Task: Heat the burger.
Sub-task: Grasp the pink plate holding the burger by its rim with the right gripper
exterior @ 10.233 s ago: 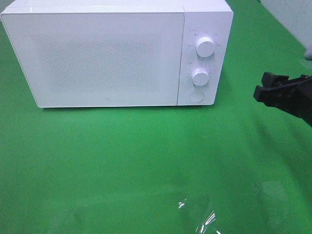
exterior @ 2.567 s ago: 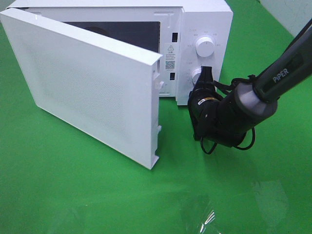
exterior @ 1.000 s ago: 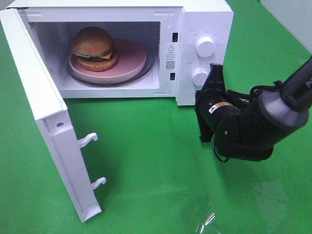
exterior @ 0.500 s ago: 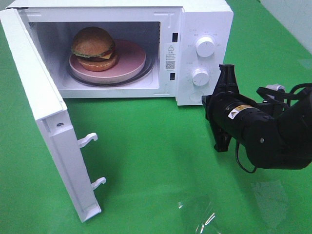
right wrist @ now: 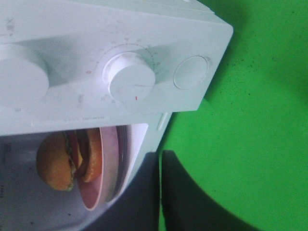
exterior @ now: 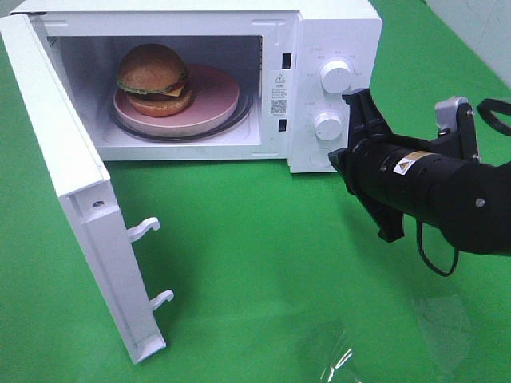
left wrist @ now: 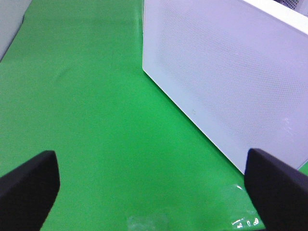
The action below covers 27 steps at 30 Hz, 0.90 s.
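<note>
Right hand (exterior: 357, 102), pressed together, has twisted and lowered slightly beside the lower knob (exterior: 328, 126). Burger (exterior: 153, 78) sits on its plate (exterior: 219, 97) inside the microwave (exterior: 335, 24), upper left. Its open door (exterior: 72, 183), lower left, lies nearer the spread left hand (left wrist: 151, 187).

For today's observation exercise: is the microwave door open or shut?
Open. The door stands wide, leaving the burger on its pink plate visible inside the microwave.

Burger (exterior: 152, 76) upright on pink plate (exterior: 215, 102) inside open microwave (exterior: 335, 24).
</note>
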### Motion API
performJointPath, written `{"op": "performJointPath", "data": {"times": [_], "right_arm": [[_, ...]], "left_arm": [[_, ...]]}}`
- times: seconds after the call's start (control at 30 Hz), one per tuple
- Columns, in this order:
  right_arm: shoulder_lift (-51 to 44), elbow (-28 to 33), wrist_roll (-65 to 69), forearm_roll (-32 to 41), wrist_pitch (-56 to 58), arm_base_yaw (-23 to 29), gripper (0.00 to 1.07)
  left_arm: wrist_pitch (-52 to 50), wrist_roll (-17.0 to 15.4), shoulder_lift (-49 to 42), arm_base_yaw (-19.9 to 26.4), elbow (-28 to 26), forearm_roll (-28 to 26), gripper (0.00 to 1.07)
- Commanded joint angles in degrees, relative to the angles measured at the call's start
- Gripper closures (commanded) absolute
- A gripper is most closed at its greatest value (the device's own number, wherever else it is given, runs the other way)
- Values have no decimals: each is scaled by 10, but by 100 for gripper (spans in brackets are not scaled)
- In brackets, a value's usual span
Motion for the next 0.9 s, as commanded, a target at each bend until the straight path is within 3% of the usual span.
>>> {"op": "performJointPath", "data": {"times": [0.03, 0.47, 0.7, 0.9], "right_arm": [[-25, 1, -136, 4, 71, -1, 104], [-70, -10, -388, 10, 243, -1, 103], [-70, -66, -417, -101, 386, -1, 102], [-70, -133, -425, -245, 535, -1, 102]], "left_arm": [[-6, -1, -3, 1, 2, -3, 10], [-6, 1, -3, 1, 2, -3, 10], [-6, 0, -3, 1, 2, -3, 10], [-6, 0, -3, 1, 2, -3, 10]]}}
